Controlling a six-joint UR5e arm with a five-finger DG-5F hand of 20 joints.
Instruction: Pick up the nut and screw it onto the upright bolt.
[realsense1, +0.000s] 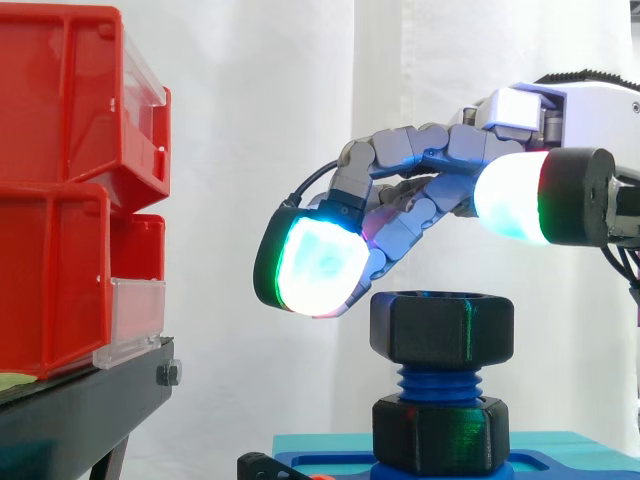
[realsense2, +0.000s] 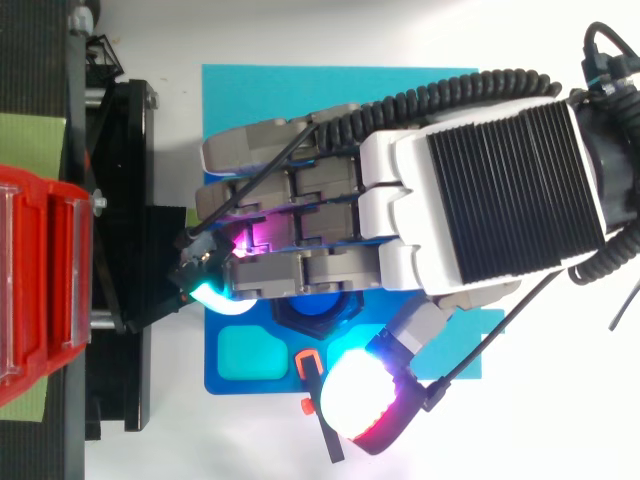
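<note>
Now | hand (realsense1: 400, 155) loose, empty, thumb apart | 1 bolt (realsense1: 440, 382) | 2 nuts: upper nut (realsense1: 442, 327), lower nut (realsense1: 442, 435)

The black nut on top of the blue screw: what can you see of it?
The nut is black, six-sided and matte, looking like printed plastic. It sits level at the top of the upright blue bolt, with a few threads bare between it and a second black hexagonal piece below. The hand arches over it, open; a glowing fingertip hangs by its upper left edge, and contact there cannot be judged. From above, part of its hexagon shows under the fingers.
</note>
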